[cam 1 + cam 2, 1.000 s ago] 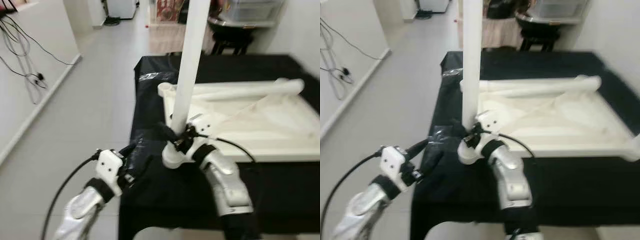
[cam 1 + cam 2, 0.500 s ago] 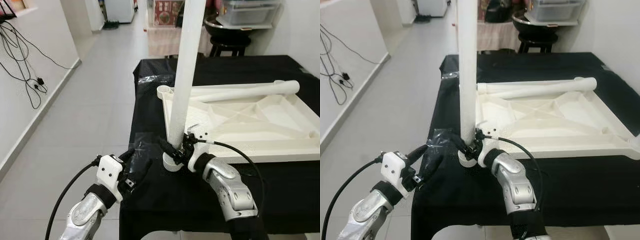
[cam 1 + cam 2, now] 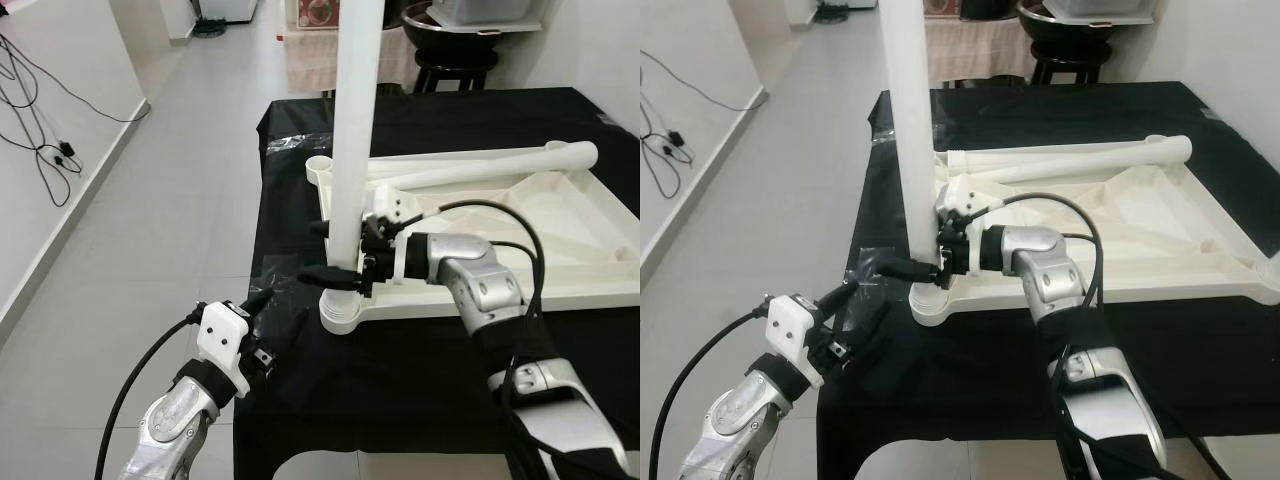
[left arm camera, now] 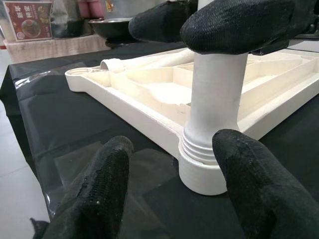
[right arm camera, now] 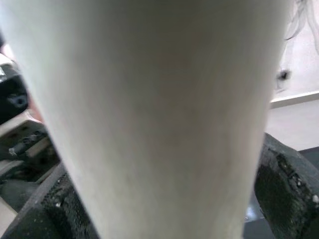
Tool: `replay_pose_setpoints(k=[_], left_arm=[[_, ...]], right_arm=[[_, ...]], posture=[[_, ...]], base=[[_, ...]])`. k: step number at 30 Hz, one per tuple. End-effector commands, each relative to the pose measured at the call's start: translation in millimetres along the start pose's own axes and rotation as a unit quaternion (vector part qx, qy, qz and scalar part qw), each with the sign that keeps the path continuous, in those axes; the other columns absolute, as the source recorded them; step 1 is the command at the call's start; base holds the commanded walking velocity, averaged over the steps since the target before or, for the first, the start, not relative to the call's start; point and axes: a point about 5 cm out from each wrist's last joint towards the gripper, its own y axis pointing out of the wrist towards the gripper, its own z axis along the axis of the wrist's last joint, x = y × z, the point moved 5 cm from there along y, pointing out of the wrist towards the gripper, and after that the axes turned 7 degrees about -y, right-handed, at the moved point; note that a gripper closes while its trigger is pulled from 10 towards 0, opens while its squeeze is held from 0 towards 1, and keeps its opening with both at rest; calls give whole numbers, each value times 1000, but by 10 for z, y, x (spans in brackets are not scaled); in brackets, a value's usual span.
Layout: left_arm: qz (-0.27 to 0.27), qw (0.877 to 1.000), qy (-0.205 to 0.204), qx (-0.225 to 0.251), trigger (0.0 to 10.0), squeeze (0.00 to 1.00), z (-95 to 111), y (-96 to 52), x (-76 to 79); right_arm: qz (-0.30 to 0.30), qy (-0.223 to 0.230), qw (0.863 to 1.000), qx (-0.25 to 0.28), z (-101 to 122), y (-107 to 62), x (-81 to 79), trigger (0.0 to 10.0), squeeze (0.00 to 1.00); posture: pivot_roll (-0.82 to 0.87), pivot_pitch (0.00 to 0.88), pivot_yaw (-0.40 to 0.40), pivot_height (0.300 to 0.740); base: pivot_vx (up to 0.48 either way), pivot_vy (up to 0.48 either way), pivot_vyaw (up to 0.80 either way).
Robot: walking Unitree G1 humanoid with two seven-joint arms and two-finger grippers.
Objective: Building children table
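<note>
The right gripper (image 3: 335, 250) was clamped on the upright table leg (image 3: 350, 150), seated in the tabletop (image 3: 560, 230) corner socket (image 4: 202, 172) below; screwing came next. The left gripper (image 4: 172, 194), fingers apart, waited just beside.

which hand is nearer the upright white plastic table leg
Right. The right hand is clamped around the upright white plastic table leg just above its socket; the left hand hangs open short of it, beside the table edge.
</note>
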Motion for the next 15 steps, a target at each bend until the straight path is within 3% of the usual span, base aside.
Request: replay_pose_setpoints(k=[1,3,7,8,13,15], left_arm=[[-1,1000,6,-5,10000,0,-10,-23,11],[-1,1000,6,-5,10000,0,-11,-26,16],[-1,1000,6,-6,10000,0,-12,-28,18],[-1,1000,6,-6,10000,0,-16,-29,21],[-1,1000,5,-7,10000,0,-24,-29,30],[-1,1000,4,-6,10000,0,-24,-28,33]], right_arm=[[12,0,1000,-4,-9,65,-19,10000,0],[17,8,1000,-3,6,56,19,706,0],[20,14,1000,0,14,48,31,706,0],[20,17,1000,1,11,20,47,0,0],[4,15,1000,-3,-51,-95,101,0,0],[-26,11,1000,3,-104,-235,119,0,0]], posture=[[-65,120,-2,740],[-61,120,-5,740],[-60,120,-4,740],[-58,121,-4,740],[-68,119,-1,740],[-73,118,1,740]], base=[[0,0,0],[0,0,0],[0,0,0],[0,0,0],[0,0,0],[0,0,0]])
